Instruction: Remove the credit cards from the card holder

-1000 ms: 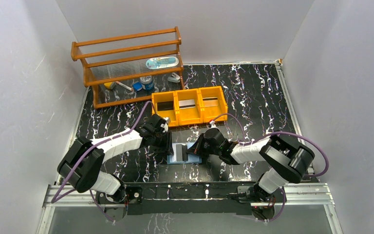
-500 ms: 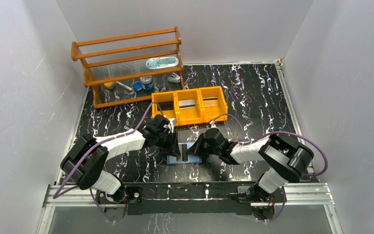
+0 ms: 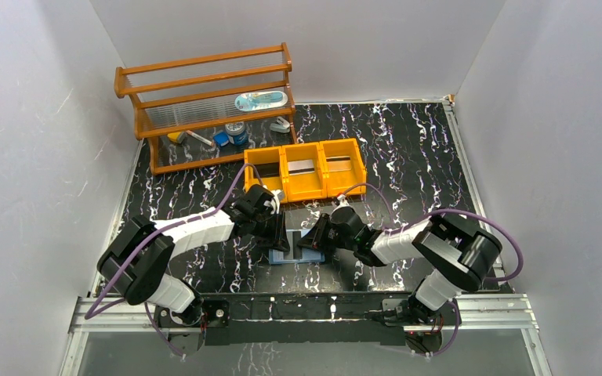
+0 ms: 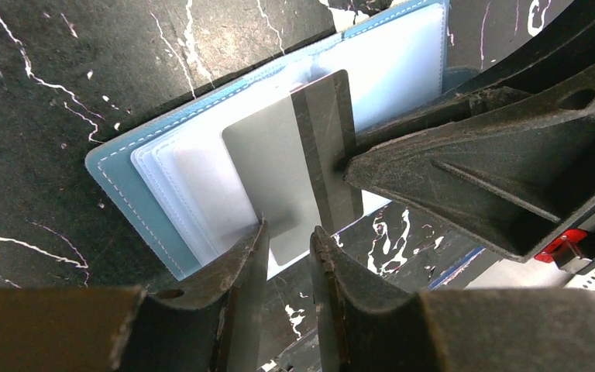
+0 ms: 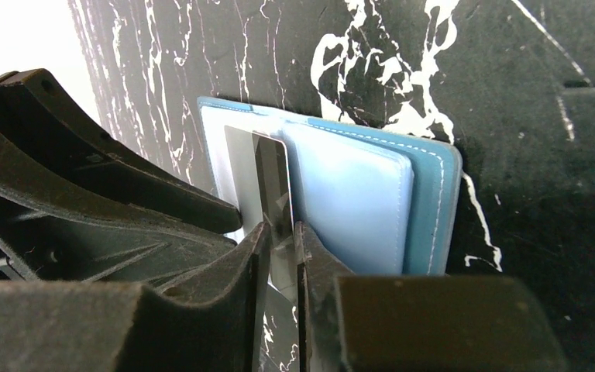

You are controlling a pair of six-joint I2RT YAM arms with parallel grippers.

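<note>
The card holder [image 3: 294, 257] lies open at the 6 o'clock edge of the table, between the two arms. The left gripper [image 3: 281, 235] is at its 9 o'clock side and the right gripper [image 3: 311, 239] at its 3 o'clock side, both close over it. The coming move turns on the silver-grey card [image 4: 271, 170], which has a dark stripe along one long edge and rises over the holder's clear pockets. Whether its far end sits in a pocket is hidden. In the right wrist view the card stands nearly edge-on at 12 o'clock, its near edge caught between the narrowed jaws. So the right gripper is clamped on the card, whose long axis runs 12 to 6 along that gripper's reach. In the left wrist view the card also runs from 12 o'clock down to the fingers [image 4: 248, 256], its near corner showing in their narrow gap. I cannot tell whether they pinch it or only hover. By my reading the right arm has the working hold, and the pull should follow the card's long axis. The orange tray [image 3: 317, 188] sits at 12 o'clock from the holder.
</note>
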